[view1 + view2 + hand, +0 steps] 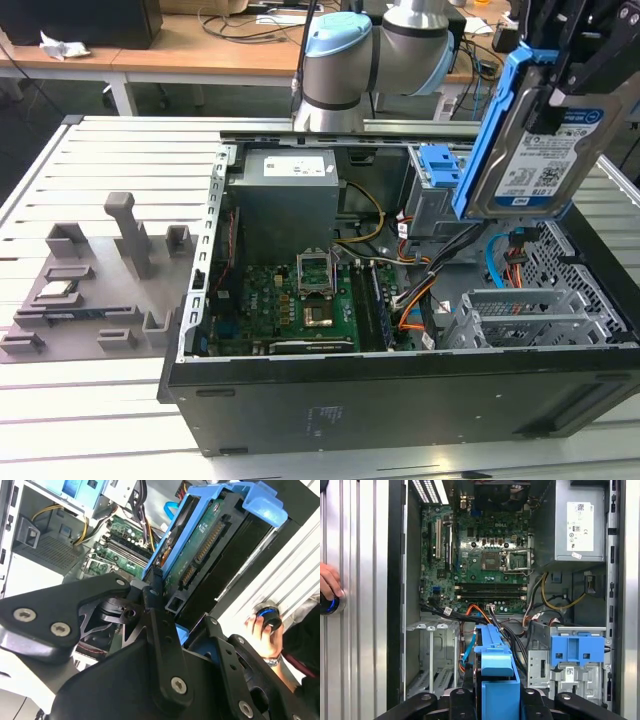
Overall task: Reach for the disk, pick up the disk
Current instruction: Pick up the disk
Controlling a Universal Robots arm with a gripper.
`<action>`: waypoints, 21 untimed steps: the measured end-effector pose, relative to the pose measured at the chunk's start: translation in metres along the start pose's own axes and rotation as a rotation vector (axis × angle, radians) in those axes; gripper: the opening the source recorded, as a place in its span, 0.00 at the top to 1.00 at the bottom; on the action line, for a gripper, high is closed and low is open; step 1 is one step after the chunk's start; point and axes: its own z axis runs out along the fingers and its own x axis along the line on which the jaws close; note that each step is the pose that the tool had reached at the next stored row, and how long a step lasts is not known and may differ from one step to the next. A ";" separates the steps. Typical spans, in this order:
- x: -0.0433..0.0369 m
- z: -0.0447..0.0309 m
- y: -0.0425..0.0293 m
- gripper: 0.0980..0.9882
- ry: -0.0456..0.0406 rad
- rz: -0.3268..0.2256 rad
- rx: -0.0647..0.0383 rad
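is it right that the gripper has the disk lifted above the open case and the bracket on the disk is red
Not quite. The gripper does hold the disk lifted above the open case, but the bracket on the disk is blue, not red. The exterior view shows this, and both wrist views show the same blue plastic.

A slatted metal table [120,160] is carrying an open computer case [400,400] (lid off, boards showing) and, toward the exterior view's left, a grey fixture tray [90,300] holding what is possibly a small chip [55,291].
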 end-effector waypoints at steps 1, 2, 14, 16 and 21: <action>0.0015 0.0003 0.0000 0.70 0.0000 0.000 0.000; 0.0028 0.0005 0.0000 0.70 0.0001 -0.001 0.000; 0.0143 0.0029 0.0000 0.70 0.0009 -0.004 0.000; 0.0153 0.0030 0.0000 0.70 0.0014 -0.004 0.000; 0.0178 0.0034 0.0000 0.70 0.0027 -0.004 0.000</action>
